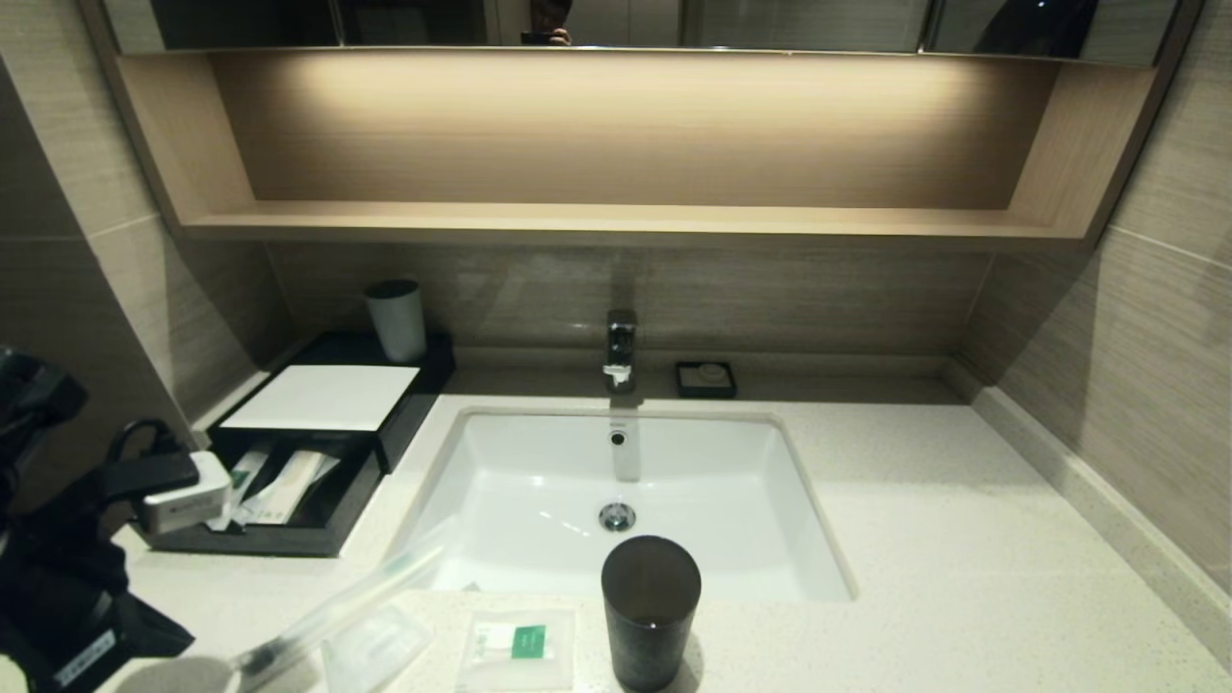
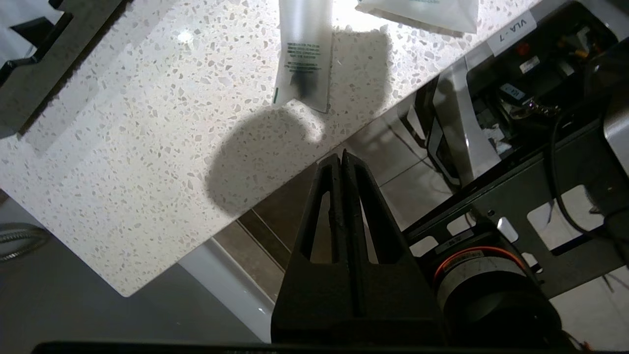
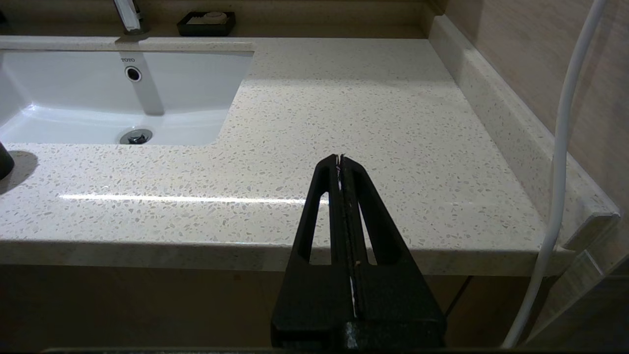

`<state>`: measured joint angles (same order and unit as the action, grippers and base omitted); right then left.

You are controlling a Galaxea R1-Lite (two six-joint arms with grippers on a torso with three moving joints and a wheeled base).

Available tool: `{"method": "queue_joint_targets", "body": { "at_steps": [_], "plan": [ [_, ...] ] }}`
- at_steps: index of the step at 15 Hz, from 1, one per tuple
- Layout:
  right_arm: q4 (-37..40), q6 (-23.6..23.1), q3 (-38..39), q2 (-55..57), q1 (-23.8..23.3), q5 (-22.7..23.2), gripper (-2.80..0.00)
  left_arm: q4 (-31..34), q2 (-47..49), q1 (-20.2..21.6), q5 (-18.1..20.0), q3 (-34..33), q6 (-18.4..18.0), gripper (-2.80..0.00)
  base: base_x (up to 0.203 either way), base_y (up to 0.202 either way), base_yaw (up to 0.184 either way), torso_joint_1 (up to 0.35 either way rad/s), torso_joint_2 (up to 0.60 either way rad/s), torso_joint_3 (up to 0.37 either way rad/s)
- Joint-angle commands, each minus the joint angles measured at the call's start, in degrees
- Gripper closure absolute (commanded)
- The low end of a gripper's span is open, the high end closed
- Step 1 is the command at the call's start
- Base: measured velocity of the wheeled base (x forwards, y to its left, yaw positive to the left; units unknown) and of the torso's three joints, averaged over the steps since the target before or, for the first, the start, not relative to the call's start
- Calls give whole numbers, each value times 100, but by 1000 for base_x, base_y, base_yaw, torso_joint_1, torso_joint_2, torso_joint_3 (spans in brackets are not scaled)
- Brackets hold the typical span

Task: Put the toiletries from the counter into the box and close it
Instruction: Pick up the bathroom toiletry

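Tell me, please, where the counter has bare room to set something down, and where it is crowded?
Free: the counter right of the sink, out to the wall. Crowded: the front strip left of the dark cup, with the toothbrush sleeve, clear packet and sachet.

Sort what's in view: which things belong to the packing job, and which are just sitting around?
Job: toothbrush sleeve, clear packet, white sachet, all on the counter; black box, drawer open; left claw, shut, empty.

Bystanders: dark cup, white cup, soap dish, faucet, sink.
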<state>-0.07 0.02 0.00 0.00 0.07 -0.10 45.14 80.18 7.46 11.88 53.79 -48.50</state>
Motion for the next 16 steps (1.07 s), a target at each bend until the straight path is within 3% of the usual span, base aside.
{"method": "queue_joint_targets", "body": {
  "at_steps": [1, 7, 10, 11, 16],
  "plan": [
    [-1, -2, 0, 0, 1, 1, 0, 30, -37, 10, 26, -133, -363, 0, 0, 0, 0, 0, 0, 0],
    [-1, -2, 0, 0, 1, 1, 0, -23, 261, 10, 50, -371, -581, 0, 0, 0, 0, 0, 0, 0],
    [-1, -2, 0, 0, 1, 1, 0, -41, 406, 10, 251, -406, -618, 0, 0, 0, 0, 0, 0, 0],
    [-1, -2, 5, -8, 1, 1, 0, -49, 467, 10, 269, -383, -633, -280, 0, 0, 0, 0, 0, 0],
    [-1, -2, 7, 0, 1, 1, 0, -58, 617, 10, 255, -359, -704, -280, 0, 0, 0, 0, 0, 0]
  ]
}}
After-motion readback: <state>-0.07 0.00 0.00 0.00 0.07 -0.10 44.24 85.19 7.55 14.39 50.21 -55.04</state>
